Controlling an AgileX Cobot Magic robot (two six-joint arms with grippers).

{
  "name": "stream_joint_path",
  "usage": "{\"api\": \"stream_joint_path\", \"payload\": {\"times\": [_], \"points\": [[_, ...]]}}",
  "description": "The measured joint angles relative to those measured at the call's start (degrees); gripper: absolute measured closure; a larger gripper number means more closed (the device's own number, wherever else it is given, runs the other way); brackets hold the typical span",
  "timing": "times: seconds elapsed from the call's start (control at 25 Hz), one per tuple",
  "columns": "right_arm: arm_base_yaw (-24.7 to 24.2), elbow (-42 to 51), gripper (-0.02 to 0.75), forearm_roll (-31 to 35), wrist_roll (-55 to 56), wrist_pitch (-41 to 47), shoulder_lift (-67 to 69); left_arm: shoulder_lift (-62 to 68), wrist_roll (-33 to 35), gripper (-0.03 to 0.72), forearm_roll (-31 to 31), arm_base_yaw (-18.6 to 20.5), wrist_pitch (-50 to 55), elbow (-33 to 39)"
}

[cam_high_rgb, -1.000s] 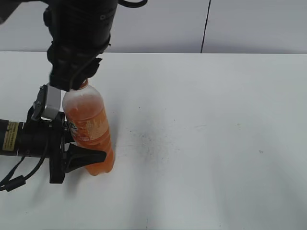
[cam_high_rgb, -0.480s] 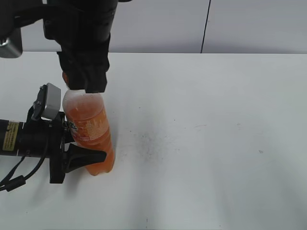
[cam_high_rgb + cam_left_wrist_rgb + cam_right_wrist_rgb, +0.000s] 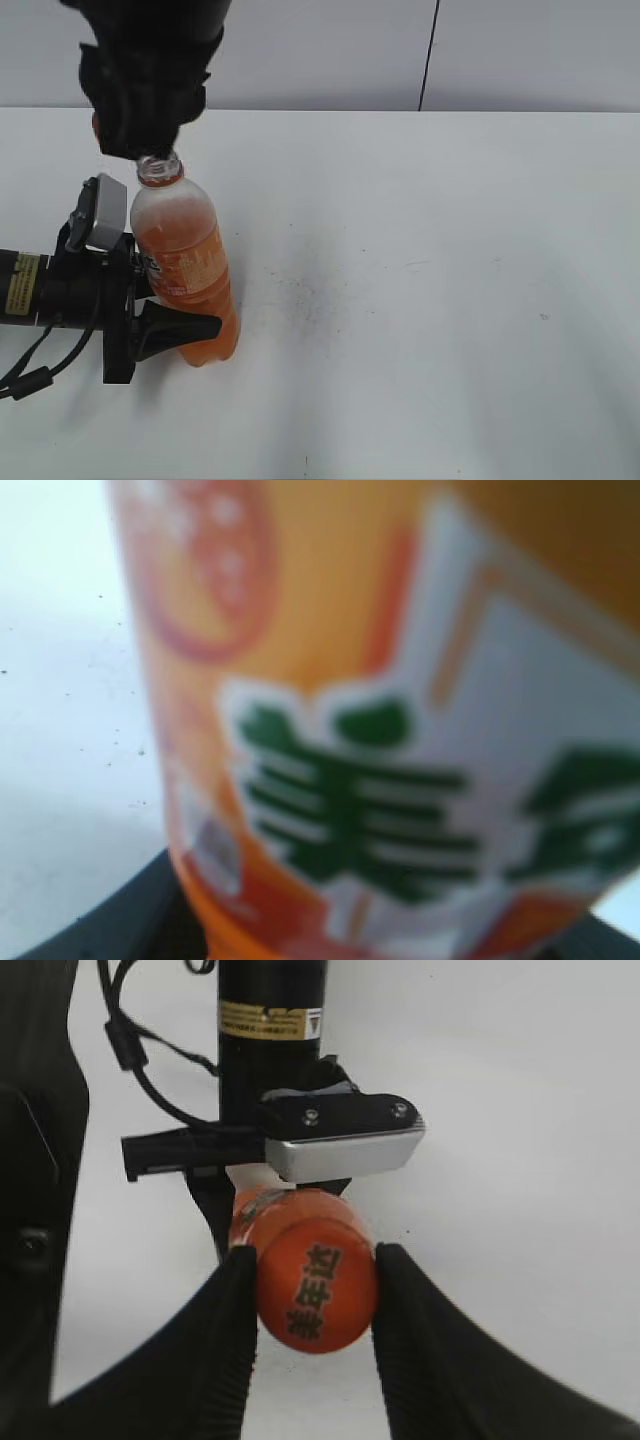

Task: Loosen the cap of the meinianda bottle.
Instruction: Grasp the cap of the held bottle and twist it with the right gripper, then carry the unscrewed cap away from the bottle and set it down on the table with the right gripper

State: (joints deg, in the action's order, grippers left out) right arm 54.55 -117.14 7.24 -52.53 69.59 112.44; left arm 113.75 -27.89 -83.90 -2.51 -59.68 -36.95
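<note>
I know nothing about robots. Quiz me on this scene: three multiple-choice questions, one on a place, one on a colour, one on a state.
1. Where does the left claw hold the bottle?
A. At the neck
B. Low on its body
C. By the cap

2. What colour is the cap?
A. Green
B. White
C. Orange

3. What is the right claw doing?
A. It is shut on the cap
B. It is open and empty
C. It lies on the table

Answers:
1 B: the left claw reaches in from the side around the lower part of the bottle.
2 C: the cap is orange with a dark printed mark on top.
3 A: the right claw has a finger pressed on each side of the cap.
</note>
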Motion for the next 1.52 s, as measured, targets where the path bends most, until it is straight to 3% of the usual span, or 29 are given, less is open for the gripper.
{"api": "stream_joint_path", "payload": {"times": [0.2,0.4,0.68,0.84,1.04,1.32,1.52], "points": [[-0.37,0.00,0.468,-7.24,28.28,0.00,-2.83,0.00,0.00,0.294,0.00,0.00,-0.01,0.00],[-5.81,0.00,0.468,-9.23,43.19,0.11,-4.99,0.00,0.00,0.294,0.00,0.00,-0.01,0.00],[-19.77,3.27,0.468,-10.18,49.12,0.15,-8.13,0.00,0.00,0.294,0.00,0.00,-0.01,0.00],[-26.41,12.32,0.468,-9.41,49.69,-0.84,-11.45,0.00,0.00,0.294,0.00,0.00,-0.01,0.00],[-33.51,29.28,0.468,-4.65,49.37,-10.42,-15.75,0.00,0.00,0.294,0.05,0.00,-0.01,0.00],[-35.77,52.48,0.469,-1.63,50.51,-27.41,-16.34,0.00,0.00,0.294,0.11,0.00,-0.18,0.00],[-35.77,60.34,0.469,-1.05,52.53,-35.77,-13.12,0.00,0.00,0.294,0.37,0.00,-0.23,0.00]]}}
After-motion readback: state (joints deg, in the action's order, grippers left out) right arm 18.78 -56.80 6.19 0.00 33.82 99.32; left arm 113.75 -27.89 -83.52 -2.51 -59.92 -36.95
